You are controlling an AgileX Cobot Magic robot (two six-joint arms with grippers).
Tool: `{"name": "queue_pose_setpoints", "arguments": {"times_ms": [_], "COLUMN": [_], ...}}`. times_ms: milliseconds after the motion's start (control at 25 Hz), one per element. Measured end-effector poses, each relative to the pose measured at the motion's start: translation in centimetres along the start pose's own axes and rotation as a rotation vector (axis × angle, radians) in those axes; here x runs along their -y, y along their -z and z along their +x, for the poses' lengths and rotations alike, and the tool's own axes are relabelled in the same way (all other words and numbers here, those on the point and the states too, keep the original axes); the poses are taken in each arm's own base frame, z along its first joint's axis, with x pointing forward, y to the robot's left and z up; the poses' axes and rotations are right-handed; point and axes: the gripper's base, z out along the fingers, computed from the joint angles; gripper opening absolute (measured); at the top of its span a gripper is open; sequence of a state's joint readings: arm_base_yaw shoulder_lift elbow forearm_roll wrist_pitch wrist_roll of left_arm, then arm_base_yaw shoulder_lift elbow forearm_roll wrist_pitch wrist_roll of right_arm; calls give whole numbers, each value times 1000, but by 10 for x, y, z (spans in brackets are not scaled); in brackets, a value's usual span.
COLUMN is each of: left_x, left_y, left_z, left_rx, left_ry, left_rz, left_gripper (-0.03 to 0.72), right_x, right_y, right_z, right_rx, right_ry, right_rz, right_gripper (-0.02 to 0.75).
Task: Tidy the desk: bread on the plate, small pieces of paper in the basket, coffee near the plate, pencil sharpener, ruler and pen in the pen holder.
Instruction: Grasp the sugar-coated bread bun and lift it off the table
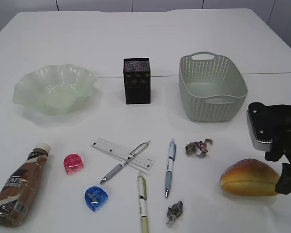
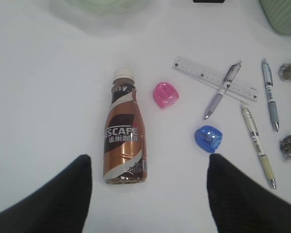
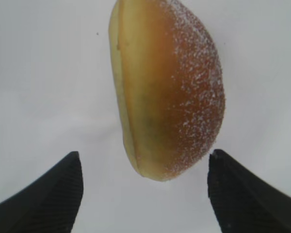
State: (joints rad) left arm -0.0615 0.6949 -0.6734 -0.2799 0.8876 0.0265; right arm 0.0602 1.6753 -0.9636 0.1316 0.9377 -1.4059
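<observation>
Right gripper (image 3: 144,194), jaws spread, hovers by the bread (image 3: 167,87) at five o'clock; a shallow pinch could roll it off.

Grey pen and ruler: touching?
Touching. In the left wrist view the grey pen lies diagonally across the ruler, overlapping it with no gap; the exterior view shows the same crossing.

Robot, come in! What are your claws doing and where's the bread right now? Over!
Both tools open, holding nothing. Right tool hangs over the bread, which lies on the desk, not on the plate. Left tool above the coffee. Nothing blocking.
</observation>
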Motion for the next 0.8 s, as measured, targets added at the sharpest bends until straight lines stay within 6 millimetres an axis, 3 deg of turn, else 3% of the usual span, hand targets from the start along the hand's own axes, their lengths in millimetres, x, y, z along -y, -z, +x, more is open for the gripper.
{"name": "queue_pose_setpoints", "arguments": {"times_ms": [800], "left_x": [0], "left_y": [0], "left_z": [0], "left_rx": [0], "left_ry": [0], "left_rz": [0], "left_gripper": [539], "right_x": [11], "right_y": [-24], "right_z": [1], "right_rx": [-13], "right_ry": [-18], "right_rz": [-9], "right_gripper": [592]}}
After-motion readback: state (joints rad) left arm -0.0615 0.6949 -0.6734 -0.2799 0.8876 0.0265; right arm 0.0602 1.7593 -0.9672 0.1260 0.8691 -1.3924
